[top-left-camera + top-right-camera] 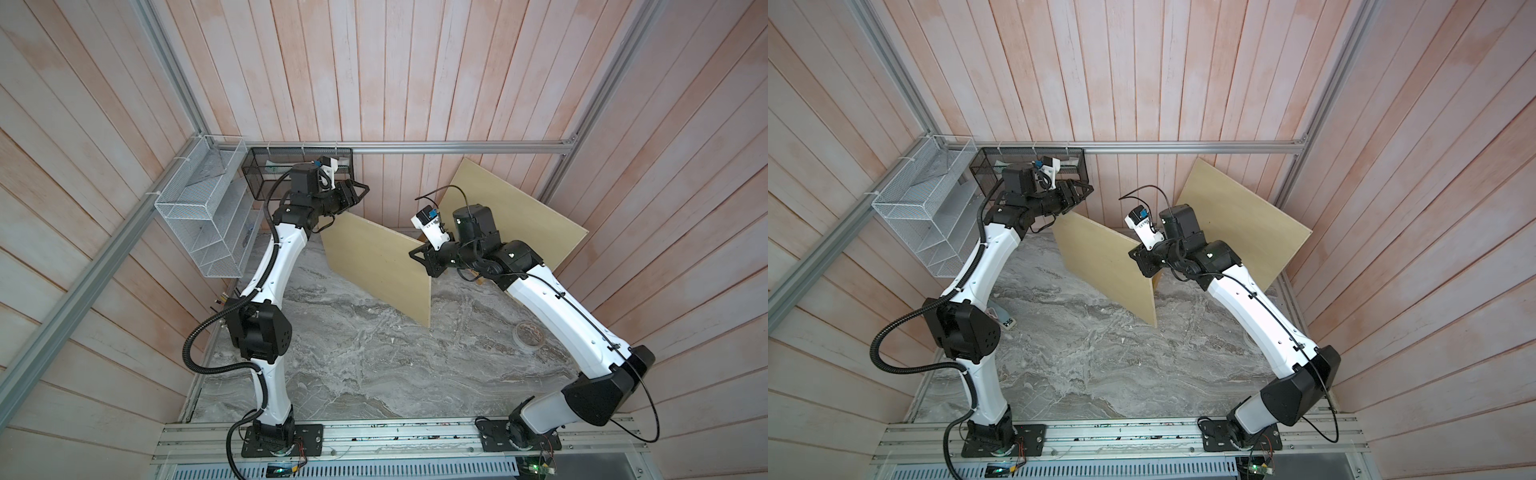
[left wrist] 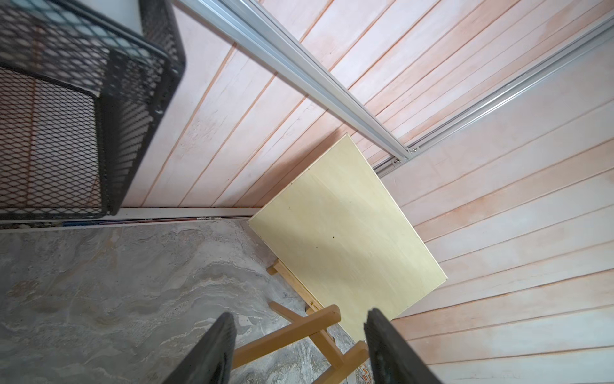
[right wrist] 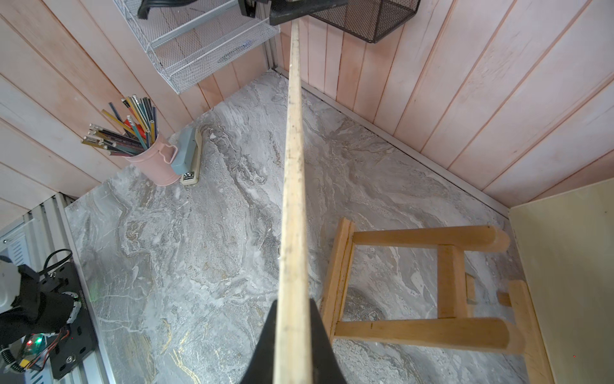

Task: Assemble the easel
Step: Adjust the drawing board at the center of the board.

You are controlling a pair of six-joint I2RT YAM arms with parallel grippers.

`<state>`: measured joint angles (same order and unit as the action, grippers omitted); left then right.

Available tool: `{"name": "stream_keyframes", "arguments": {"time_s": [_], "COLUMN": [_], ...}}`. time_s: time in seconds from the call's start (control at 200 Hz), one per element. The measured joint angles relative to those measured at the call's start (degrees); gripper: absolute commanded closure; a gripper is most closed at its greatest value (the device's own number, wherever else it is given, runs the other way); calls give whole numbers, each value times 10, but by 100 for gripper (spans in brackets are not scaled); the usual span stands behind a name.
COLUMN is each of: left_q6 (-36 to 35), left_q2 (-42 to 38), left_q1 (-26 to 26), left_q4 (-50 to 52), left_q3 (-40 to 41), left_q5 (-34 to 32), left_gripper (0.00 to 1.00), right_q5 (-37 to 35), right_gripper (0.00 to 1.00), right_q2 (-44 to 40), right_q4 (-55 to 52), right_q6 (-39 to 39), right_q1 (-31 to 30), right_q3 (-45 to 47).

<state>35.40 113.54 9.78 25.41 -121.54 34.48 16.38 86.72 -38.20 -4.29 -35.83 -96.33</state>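
Observation:
The easel (image 3: 432, 282), a honey-brown slat frame, sits on the marble table beside the pale board (image 1: 519, 224) that leans on the back right wall. In the left wrist view the easel (image 2: 299, 332) lies along that board's lower edge. A second pale board (image 1: 374, 266) is held up on edge over mid-table. My right gripper (image 3: 294, 302) is shut on its thin edge (image 3: 292, 199). My left gripper (image 1: 361, 189) hovers open at this board's far upper corner, and nothing shows between its fingers (image 2: 216, 349). In both top views the arms hide most of the easel.
A black mesh basket (image 1: 266, 174) and a white wire rack (image 1: 203, 216) hang in the back left corner, close to my left wrist. A pink cup of pencils (image 3: 156, 163) and a stapler (image 3: 191, 156) stand at the left wall. A tape roll (image 1: 530, 334) lies under my right arm.

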Motion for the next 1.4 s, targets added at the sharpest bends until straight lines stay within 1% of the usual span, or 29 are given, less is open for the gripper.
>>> {"name": "stream_keyframes", "arguments": {"time_s": [0.13,0.295,0.4,0.52,0.62,0.705,0.775,0.97,1.12,1.285,1.4], "left_q6": [10,29,54,87,118,147,171,236,281,308,313], "left_q2": [-10,-36,-69,-115,-147,-153,-143,-104,-99,-88,-62], "left_q1": [-15,-23,-22,-22,-21,-15,-7,17,27,30,36], "left_q4": [30,123,190,240,259,273,288,358,391,422,457], "left_q3": [0,-14,-16,-4,20,31,31,22,22,10,-25], "left_q5": [-26,-97,-139,-154,-150,-137,-123,-89,-62,-42,-35], "left_gripper": [34,34,34,34,34,32,31,29,30,30,34], "right_q5": [1,-10,-28,-54,-71,-88,-106,-147,-171,-193,-207], "right_gripper": [100,100,100,100,100,100,100,100,100,100,100], "right_q2": [-4,-26,-44,-52,-53,-53,-53,-54,-59,-61,-61], "right_q4": [4,23,41,55,63,66,68,70,72,74,75], "right_q6": [-11,-21,-33,-52,-67,-81,-93,-114,-122,-125,-128], "right_q1": [-1,-2,-7,-19,-28,-40,-54,-84,-102,-117,-128], "right_q3": [11,52,85,110,123,133,139,147,162,172,172]}}
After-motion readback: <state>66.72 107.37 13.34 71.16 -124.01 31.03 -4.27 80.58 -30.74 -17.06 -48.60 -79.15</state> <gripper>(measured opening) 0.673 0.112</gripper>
